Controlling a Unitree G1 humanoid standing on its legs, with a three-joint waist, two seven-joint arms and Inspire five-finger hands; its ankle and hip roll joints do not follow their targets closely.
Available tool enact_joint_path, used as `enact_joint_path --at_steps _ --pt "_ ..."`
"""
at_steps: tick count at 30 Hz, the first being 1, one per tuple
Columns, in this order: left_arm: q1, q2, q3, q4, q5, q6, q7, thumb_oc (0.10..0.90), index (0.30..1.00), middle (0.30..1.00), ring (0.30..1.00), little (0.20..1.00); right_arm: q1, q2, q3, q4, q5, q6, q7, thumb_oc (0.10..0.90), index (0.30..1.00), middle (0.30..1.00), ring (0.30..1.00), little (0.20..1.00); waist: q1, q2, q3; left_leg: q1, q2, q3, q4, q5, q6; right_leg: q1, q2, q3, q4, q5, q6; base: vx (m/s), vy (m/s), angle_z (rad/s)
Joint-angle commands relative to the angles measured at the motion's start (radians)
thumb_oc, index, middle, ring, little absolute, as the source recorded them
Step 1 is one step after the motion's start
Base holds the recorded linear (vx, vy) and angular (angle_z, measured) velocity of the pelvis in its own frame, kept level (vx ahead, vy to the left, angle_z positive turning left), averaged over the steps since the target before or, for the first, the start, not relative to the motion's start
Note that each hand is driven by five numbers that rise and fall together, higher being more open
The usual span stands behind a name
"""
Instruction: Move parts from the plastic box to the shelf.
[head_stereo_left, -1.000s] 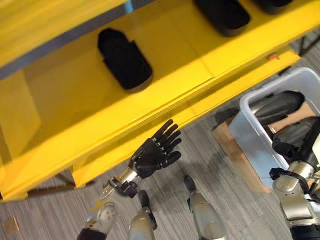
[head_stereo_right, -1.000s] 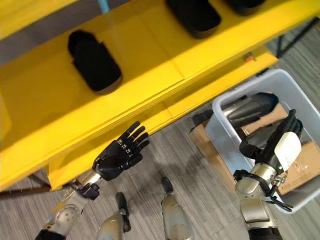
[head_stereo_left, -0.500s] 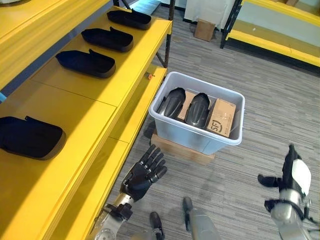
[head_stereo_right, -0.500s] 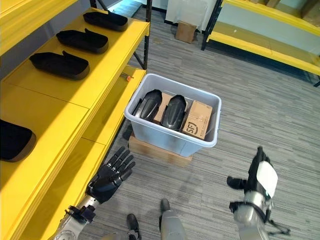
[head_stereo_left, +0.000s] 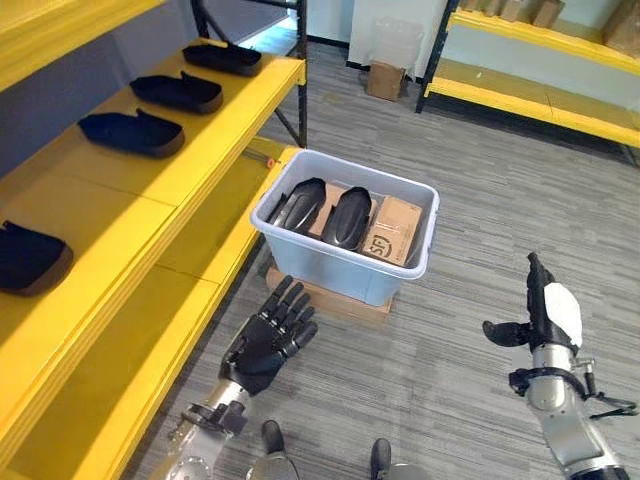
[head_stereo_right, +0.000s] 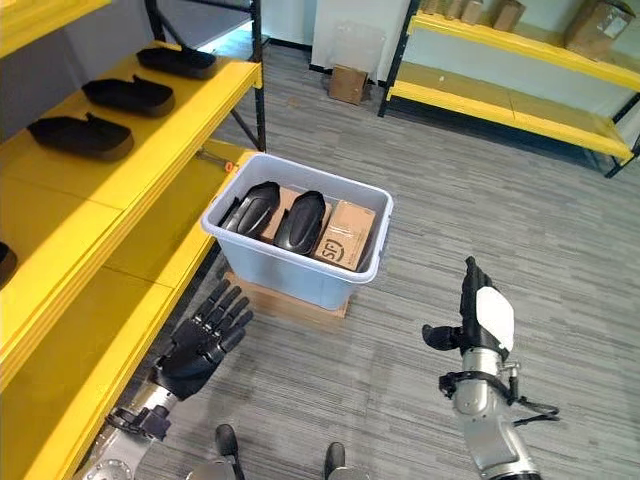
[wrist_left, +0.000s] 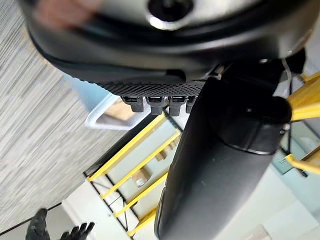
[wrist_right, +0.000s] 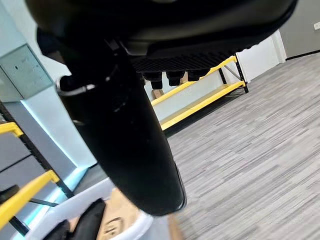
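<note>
Plastic box (head_stereo_left: 345, 262): two dark parts (head_stereo_left: 330, 213) held inside, beside shelf (head_stereo_left: 150, 170) | left robot hand (head_stereo_left: 268, 338), right robot hand (head_stereo_left: 545, 315): spread, empty, near box | one part is best gripped mid-body.

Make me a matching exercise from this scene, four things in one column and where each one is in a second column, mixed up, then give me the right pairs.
Things:
1. plastic box
2. cardboard box
3. left robot hand
4. right robot hand

Places:
A. open, over the bare floor to the right of the box
B. on a wooden board on the floor beside the yellow shelf
C. open, low in front of the box, near the shelf edge
D. inside the plastic box, next to two black parts

Pairs: 1-B, 2-D, 3-C, 4-A
</note>
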Motion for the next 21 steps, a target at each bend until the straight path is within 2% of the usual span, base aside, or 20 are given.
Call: enact_joint_path --at_steps 1,2,3,4,5,6,8,9,12,14,16,17,18,20,21 --pt "-0.11 -0.002 0.015 -0.067 -0.056 -0.072 -0.033 0.9 1.0 1.0 1.0 1.0 -0.139 -0.038 0.012 -0.088 -0.023 -0.057 -0.018 0.9 1.0 1.0 1.0 1.0 0.006 -0.056 0.001 -0.006 0.034 -0.068 0.305 -0.058 -0.062 0.031 -0.082 0.01 -0.017 0.005 -0.002 0.03 -0.101 -0.2" --pt "-0.113 -0.006 0.013 -0.062 -0.05 -0.069 -0.031 0.9 1.0 1.0 1.0 1.0 -0.144 -0.039 0.02 -0.086 -0.019 -0.056 -0.02 0.9 1.0 1.0 1.0 1.0 0.009 -0.055 0.002 -0.015 0.022 -0.084 0.309 -0.065 -0.058 0.031 -0.082 0.016 -0.019 0.006 -0.001 0.09 0.021 -0.11" --pt "-0.109 -0.016 0.013 -0.053 -0.036 -0.081 -0.023 0.9 1.0 1.0 1.0 1.0 -0.174 -0.031 0.057 -0.066 -0.01 -0.078 -0.015 0.9 1.0 1.0 1.0 1.0 0.035 -0.049 0.004 -0.012 -0.06 -0.175 0.203 -0.103 -0.032 0.024 -0.077 0.067 -0.019 0.01 0.014 0.13 0.15 0.0" --pt "-0.104 -0.019 0.017 -0.06 -0.034 -0.082 -0.025 0.9 1.0 1.0 1.0 1.0 -0.185 -0.024 0.071 -0.066 -0.007 -0.079 -0.013 0.9 1.0 1.0 1.0 1.0 0.045 -0.043 0.002 -0.013 -0.069 -0.197 0.13 -0.078 -0.035 0.024 -0.07 0.076 -0.023 0.014 0.02 0.18 0.2 -0.12" --pt "-0.1 -0.021 0.019 -0.073 -0.024 -0.069 -0.023 0.9 1.0 1.0 1.0 1.0 -0.187 -0.014 0.081 -0.076 -0.002 -0.067 -0.023 0.9 1.0 1.0 1.0 1.0 0.055 -0.038 0.006 -0.023 -0.063 -0.208 0.081 -0.021 -0.047 0.041 -0.063 0.075 -0.034 0.017 0.02 0.17 0.176 -0.69" --pt "-0.103 -0.024 0.016 -0.075 -0.008 -0.061 -0.016 0.9 1.0 1.0 1.0 1.0 -0.184 -0.001 0.089 -0.082 -0.005 -0.067 -0.031 0.9 1.0 1.0 1.0 1.0 0.059 -0.037 0.007 -0.044 -0.063 -0.221 0.056 -0.004 -0.047 0.054 -0.065 0.076 -0.042 0.017 0.02 0.19 0.274 -0.87" --pt "-0.11 -0.027 0.009 -0.051 0.02 -0.085 -0.015 0.9 1.0 1.0 1.0 1.0 -0.197 0.01 0.115 -0.071 -0.006 -0.101 -0.041 0.9 1.0 1.0 1.0 1.0 0.076 -0.04 0.002 -0.035 -0.108 -0.294 0.028 -0.049 -0.03 0.062 -0.08 0.113 -0.048 0.014 0.036 0.19 0.385 -0.55" --pt "-0.115 -0.023 0.006 -0.045 0.029 -0.098 -0.017 0.9 1.0 1.0 1.0 1.0 -0.203 0.009 0.118 -0.079 0.0 -0.114 -0.047 0.9 1.0 1.0 1.0 1.0 0.075 -0.037 -0.003 -0.005 -0.121 -0.291 0.028 -0.079 -0.02 0.062 -0.098 0.112 -0.05 0.018 0.045 0.15 0.336 -0.6" --pt "-0.139 -0.005 -0.003 -0.029 0.028 -0.108 -0.041 0.9 1.0 1.0 1.0 1.0 -0.205 0.005 0.117 -0.098 -0.021 -0.122 -0.061 0.9 1.0 1.0 1.0 1.0 0.068 -0.033 -0.015 0.026 -0.145 -0.252 0.031 -0.122 0.0 0.036 -0.137 0.094 -0.036 0.035 0.079 0.1 0.34 -0.81" --pt "-0.172 0.013 -0.016 -0.014 0.028 -0.108 -0.032 0.9 1.0 1.0 1.0 1.0 -0.238 0.011 0.123 -0.076 -0.008 -0.118 -0.069 0.9 1.0 1.0 1.0 1.0 0.065 -0.032 -0.019 0.033 -0.166 -0.23 0.046 -0.15 0.025 0.03 -0.171 0.095 -0.022 0.048 0.089 0.11 0.353 -0.51" --pt "-0.181 0.015 -0.019 -0.009 0.021 -0.105 -0.033 0.9 1.0 1.0 1.0 1.0 -0.244 0.014 0.124 -0.071 -0.007 -0.115 -0.075 0.9 1.0 1.0 1.0 1.0 0.066 -0.033 -0.021 0.032 -0.171 -0.226 0.05 -0.157 0.03 0.034 -0.175 0.092 -0.02 0.045 0.088 0.08 0.215 -0.41" --pt "-0.193 0.027 -0.019 0.003 0.019 -0.098 -0.045 0.9 1.0 1.0 1.0 1.0 -0.249 0.027 0.118 -0.061 -0.01 -0.114 -0.075 0.9 1.0 1.0 1.0 1.0 0.068 -0.032 -0.028 0.034 -0.181 -0.205 0.056 -0.167 0.048 0.028 -0.175 0.063 0.024 0.025 0.077 0.08 0.285 -0.22" --pt "-0.202 0.031 -0.017 -0.006 0.017 -0.104 -0.023 0.9 1.0 1.0 1.0 1.0 -0.255 0.047 0.127 -0.061 -0.018 -0.125 -0.062 0.9 1.0 1.0 1.0 1.0 0.071 -0.02 -0.02 0.055 -0.179 -0.185 0.048 -0.164 0.065 -0.035 -0.186 0.016 0.149 0.049 0.064 0.09 0.351 -0.33" --pt "-0.209 0.033 -0.009 -0.021 0.004 -0.119 0.007 0.9 1.0 1.0 1.0 1.0 -0.269 0.069 0.146 -0.065 -0.042 -0.139 -0.042 0.9 1.0 1.0 1.0 1.0 0.074 -0.01 -0.001 0.081 -0.172 -0.155 0.027 -0.161 0.078 -0.094 -0.181 -0.012 0.255 0.052 0.054 0.06 0.193 -0.54" --pt "-0.211 0.033 -0.008 -0.021 0.012 -0.118 0.004 0.9 1.0 1.0 1.0 1.0 -0.273 0.073 0.152 -0.065 -0.05 -0.137 -0.039 0.9 1.0 1.0 1.0 1.0 0.074 -0.01 0.004 0.089 -0.172 -0.15 0.02 -0.16 0.08 -0.099 -0.167 -0.011 0.258 0.041 0.05 0.12 0.034 -0.83"
